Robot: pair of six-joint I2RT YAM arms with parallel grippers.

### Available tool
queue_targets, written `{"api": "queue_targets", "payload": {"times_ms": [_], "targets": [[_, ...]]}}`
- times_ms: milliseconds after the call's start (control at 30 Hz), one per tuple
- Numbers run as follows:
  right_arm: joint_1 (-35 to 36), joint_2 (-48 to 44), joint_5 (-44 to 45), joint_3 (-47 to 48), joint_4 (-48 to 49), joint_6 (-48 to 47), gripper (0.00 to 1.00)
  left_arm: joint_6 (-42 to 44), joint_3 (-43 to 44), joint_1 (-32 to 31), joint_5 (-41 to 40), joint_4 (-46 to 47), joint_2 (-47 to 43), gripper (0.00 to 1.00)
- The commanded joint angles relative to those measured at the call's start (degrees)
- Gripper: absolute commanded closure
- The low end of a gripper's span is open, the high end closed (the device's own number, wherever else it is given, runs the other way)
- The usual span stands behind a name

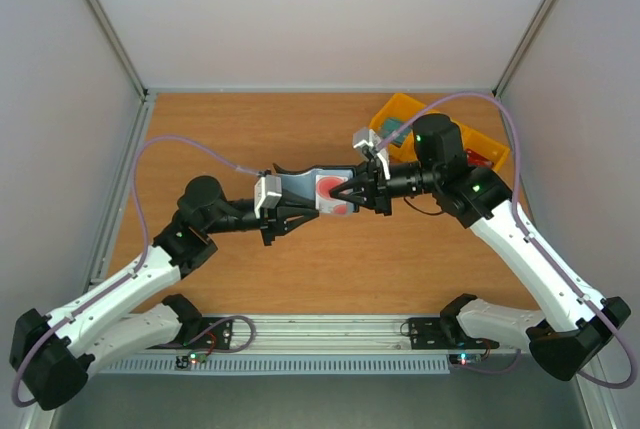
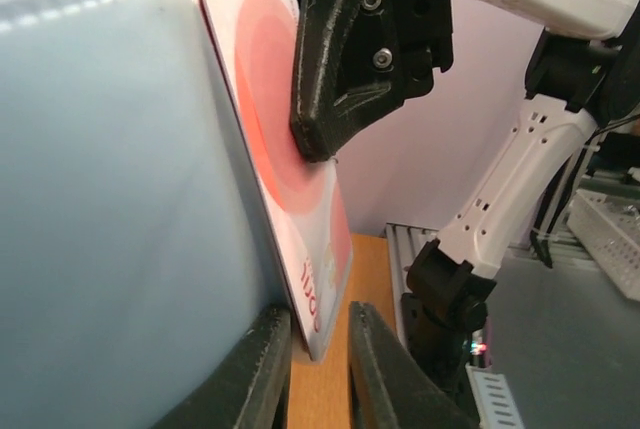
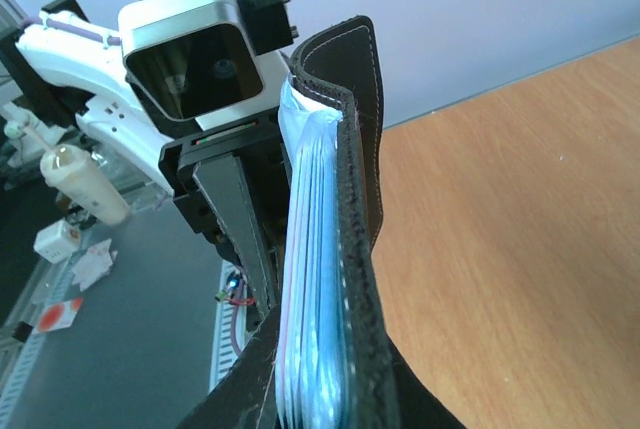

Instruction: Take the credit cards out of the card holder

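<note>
Top external view: the card holder (image 1: 305, 185) was held above the counter (image 1: 300, 279), near its middle, spanning the gap between the two arms. The left end effector (image 1: 295, 199) was slightly open around the red card's corner. The right end effector (image 1: 340, 197) was closed over the holder's right end, where the red credit card (image 1: 328, 187) showed. A yellow tray (image 1: 400, 109) stood at the far right of the counter, well apart from the holder.

Left wrist view: the holder's pale blue sleeve (image 2: 120, 199) filled the left side. The red card with its pale band (image 2: 290, 179) lay against the sleeve, tilted. One black finger (image 2: 330, 79) of the right end effector pressed on the card's face. The card's lower corner sat in the narrow gap of the left end effector (image 2: 320, 374).

Right wrist view: the holder (image 3: 330, 279) appeared edge-on and upright, dark edges around blue sleeves, held between the fingers of the right end effector (image 3: 320, 399). The card was not distinguishable in this view.
</note>
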Motion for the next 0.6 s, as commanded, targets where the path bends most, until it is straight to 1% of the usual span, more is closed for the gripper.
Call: {"api": "queue_targets", "payload": {"times_ms": [0,200,367,567], "targets": [[2.9,0.0,-0.8,0.4,1.1,-4.3,0.98,0.9,0.8,-0.1,0.0,4.2,0.6,0.84],[3.9,1.1,2.4,0.9,-4.2,-8.3,0.98,-1.0,0.4,-0.1,-0.1,8.4,0.0,0.85],[3.9,0.9,3.0,0.4,-3.7,-8.7,0.98,-3.3,0.7,-0.1,-0.3,9.3,0.3,0.84],[3.9,1.1,7.0,-0.4,-4.1,-9.4,0.98,-4.4,1.2,0.2,0.6,10.1,0.1,0.72]]}}
